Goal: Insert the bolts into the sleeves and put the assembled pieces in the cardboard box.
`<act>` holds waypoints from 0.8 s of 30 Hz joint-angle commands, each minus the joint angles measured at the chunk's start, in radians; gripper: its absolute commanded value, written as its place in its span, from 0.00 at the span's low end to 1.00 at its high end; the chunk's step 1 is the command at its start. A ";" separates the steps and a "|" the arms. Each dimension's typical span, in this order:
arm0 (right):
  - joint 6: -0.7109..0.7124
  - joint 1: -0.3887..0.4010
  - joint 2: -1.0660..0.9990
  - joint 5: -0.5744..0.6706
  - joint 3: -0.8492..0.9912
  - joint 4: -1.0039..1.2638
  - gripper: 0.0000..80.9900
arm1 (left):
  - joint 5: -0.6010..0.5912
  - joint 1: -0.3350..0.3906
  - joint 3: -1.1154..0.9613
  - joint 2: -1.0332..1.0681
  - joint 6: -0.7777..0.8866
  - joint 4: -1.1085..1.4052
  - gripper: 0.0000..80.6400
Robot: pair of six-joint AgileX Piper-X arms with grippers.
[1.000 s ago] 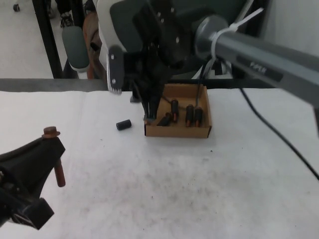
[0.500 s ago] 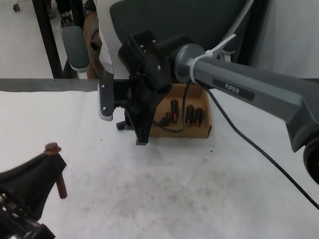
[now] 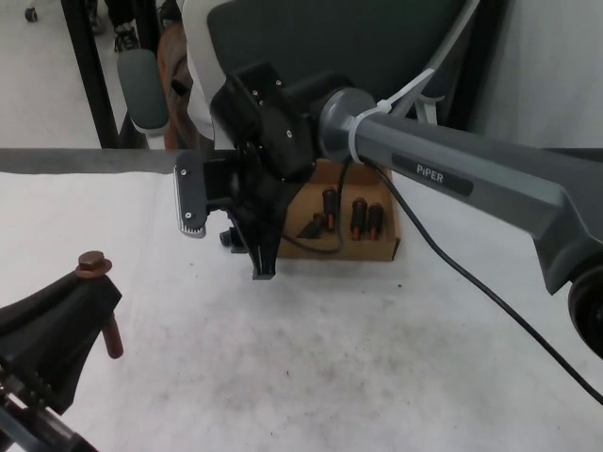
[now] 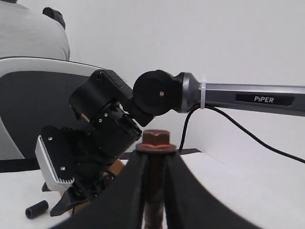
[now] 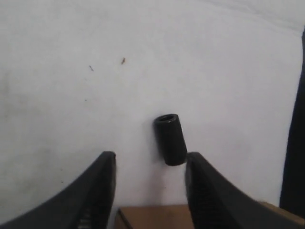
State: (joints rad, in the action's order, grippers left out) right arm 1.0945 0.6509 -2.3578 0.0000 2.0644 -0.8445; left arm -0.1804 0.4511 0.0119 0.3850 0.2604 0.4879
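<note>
A copper bolt (image 3: 112, 335) stands upright, head on top, with my left gripper (image 3: 97, 299) shut on its shaft at the bench's near left; in the left wrist view the bolt (image 4: 154, 141) rises between the left gripper (image 4: 153, 164) tips. A black sleeve (image 5: 170, 139) lies on its side on the white cover, just left of the cardboard box (image 3: 380, 249). My right gripper (image 5: 150, 160) hangs open over the sleeve, which lies close to one finger. In the high view the right gripper (image 3: 247, 250) points down and hides most of the sleeve (image 3: 228, 239). Several assembled pieces (image 3: 359, 217) stand in the box.
The right arm's long grey link (image 3: 452, 179) crosses from the right above the box, and its cable (image 3: 471, 282) trails over the bench. A chair (image 3: 141, 85) and a seated person are behind the far edge. White cover (image 3: 330, 367) spreads across the near bench.
The right gripper has swung left from above the box and lowered over the loose sleeve. The left gripper with the bolt dipped a little, then rose again.
</note>
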 commanded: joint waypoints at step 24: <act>0.011 -0.025 -0.168 0.012 0.284 -0.150 0.51 | -0.025 0.000 -0.012 -0.011 -0.044 0.050 0.01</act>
State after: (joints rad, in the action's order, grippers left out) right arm 1.0987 0.6300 -2.5335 0.0000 2.3340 -0.9891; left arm -0.1897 0.4511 0.0119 0.3850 0.2242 0.5130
